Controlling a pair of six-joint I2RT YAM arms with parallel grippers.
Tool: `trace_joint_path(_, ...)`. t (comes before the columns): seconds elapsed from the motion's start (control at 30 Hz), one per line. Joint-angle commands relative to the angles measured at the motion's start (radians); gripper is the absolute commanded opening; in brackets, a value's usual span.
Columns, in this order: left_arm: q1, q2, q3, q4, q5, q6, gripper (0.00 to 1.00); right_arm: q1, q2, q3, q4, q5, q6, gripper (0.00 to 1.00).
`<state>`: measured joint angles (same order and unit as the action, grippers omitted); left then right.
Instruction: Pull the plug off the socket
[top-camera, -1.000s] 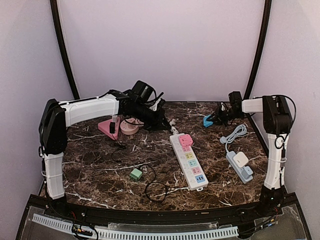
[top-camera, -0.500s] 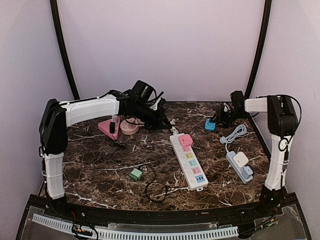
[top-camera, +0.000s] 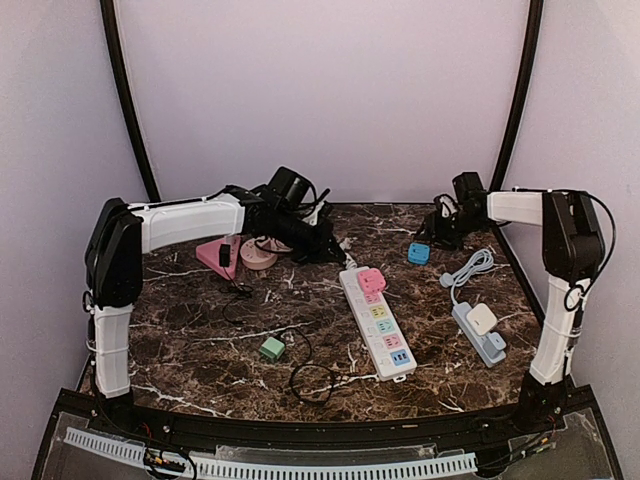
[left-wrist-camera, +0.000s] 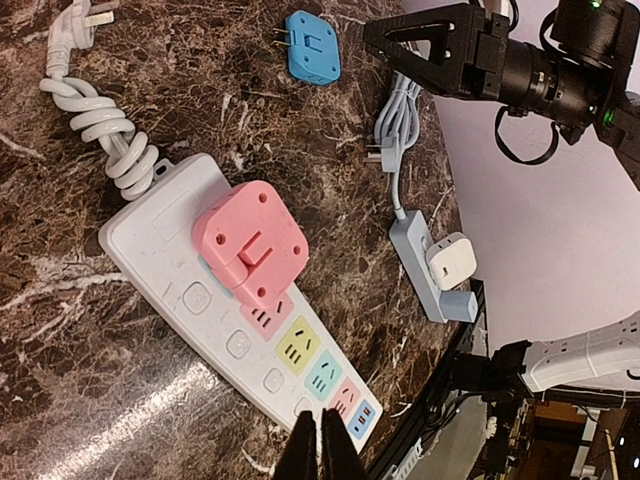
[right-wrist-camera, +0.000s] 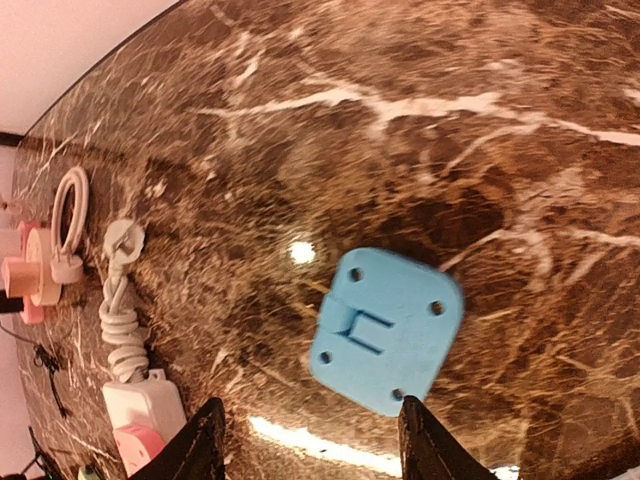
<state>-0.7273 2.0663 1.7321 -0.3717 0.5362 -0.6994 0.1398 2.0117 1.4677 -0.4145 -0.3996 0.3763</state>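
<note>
Pink plug (left-wrist-camera: 250, 245) sits in the white power strip (left-wrist-camera: 150, 225), ahead of the left jaws, closed and empty; the right jaws, open, hang farther off.

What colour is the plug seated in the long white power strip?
Pink. The plug on the power strip shows best in the left wrist view.

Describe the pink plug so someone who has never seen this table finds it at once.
Start at the dark marble table and find the long white power strip near its middle. At the strip's far end, by the coiled cord, sits a pink plug. It is the only block seated in the strip; the blue plug and the green cube lie loose on the marble.
</note>
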Motion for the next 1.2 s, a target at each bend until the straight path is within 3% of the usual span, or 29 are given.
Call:
trace_joint_path(0.0, 0.000, 0.009, -0.009, 0.017, 0.018, -0.005, 0.03, 0.097, -0.087, -0.052, -0.005, -0.032, -0.050, 0.57)
trace_joint_path(0.2, 0.000, 0.041, -0.024, 0.068, 0.040, -0.029, 0.03, 0.184, -0.162, -0.192, 0.113, -0.158, 0.002, 0.62)
trace_joint_path(0.5, 0.001, 0.125, 0.010, 0.110, 0.055, -0.046, 0.03, 0.259, -0.117, -0.270, 0.222, -0.225, 0.059, 0.66)
trace_joint_path(0.97, -0.001, 0.236, 0.036, 0.197, 0.087, -0.100, 0.03, 0.291, -0.045, -0.254, 0.203, -0.223, 0.074, 0.61)
trace_joint_path(1.17, -0.001, 0.262, 0.046, 0.179, 0.074, -0.091, 0.03, 0.297, -0.079, -0.250, 0.178, -0.236, 0.070, 0.49)
